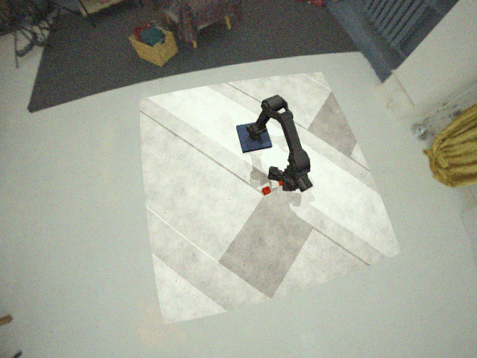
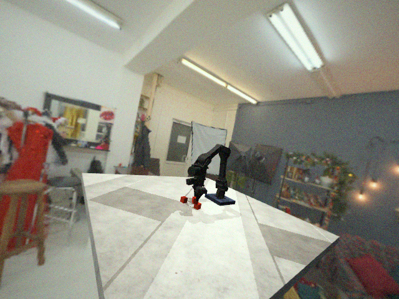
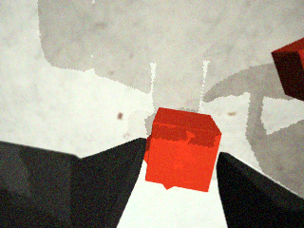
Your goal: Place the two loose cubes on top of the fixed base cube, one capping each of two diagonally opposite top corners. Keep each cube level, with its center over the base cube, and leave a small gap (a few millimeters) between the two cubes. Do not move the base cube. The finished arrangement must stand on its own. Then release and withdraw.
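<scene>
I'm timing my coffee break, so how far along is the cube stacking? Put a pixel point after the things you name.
Capping both corners isn't finished: one red cube [image 1: 266,190] [image 2: 183,199] [image 3: 294,71] stands apart. Another [image 2: 194,199] [image 3: 182,154] sits between the open gripper's fingers; its support is unclear. Remaining: finish both caps, withdraw.
</scene>
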Controlling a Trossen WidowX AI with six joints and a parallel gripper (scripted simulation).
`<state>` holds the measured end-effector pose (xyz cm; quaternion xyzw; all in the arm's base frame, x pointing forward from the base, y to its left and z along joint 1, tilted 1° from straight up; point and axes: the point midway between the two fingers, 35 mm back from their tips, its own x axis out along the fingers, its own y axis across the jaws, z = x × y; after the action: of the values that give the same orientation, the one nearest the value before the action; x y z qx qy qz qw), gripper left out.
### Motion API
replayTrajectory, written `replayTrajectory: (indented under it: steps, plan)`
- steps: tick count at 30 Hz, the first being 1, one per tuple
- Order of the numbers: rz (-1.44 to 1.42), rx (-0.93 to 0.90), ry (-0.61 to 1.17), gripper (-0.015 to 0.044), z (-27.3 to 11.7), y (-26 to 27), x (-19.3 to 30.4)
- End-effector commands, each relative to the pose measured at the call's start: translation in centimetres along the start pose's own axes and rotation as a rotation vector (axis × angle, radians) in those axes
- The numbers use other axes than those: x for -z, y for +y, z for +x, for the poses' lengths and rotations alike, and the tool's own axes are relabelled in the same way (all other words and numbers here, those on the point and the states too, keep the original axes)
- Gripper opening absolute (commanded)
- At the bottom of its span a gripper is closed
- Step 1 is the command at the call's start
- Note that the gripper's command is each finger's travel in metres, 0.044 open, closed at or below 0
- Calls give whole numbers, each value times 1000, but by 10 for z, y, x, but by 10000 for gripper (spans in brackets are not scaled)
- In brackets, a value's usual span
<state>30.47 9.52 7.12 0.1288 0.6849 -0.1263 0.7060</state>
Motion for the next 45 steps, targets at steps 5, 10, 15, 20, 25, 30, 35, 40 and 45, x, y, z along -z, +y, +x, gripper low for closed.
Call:
replayTrajectory:
  steps: [5, 10, 15, 20, 25, 30, 35, 40, 45]
  plan:
    - [0, -4, -4, 205, -13, 1, -1]
    - [0, -4, -4, 205, -20, 1, -1]
    - [0, -4, -4, 205, -28, 1, -1]
    - [0, -4, -4, 205, -29, 1, -1]
    - [264, -1, -3, 265, -39, -18, -18]
    - [647, -1, -6, 265, -57, -47, -40]
    - [975, -2, -10, 265, -73, -75, -56]
    - [988, -3, -10, 265, -74, -76, -56]
    - [988, -3, -10, 265, -55, -76, -58]
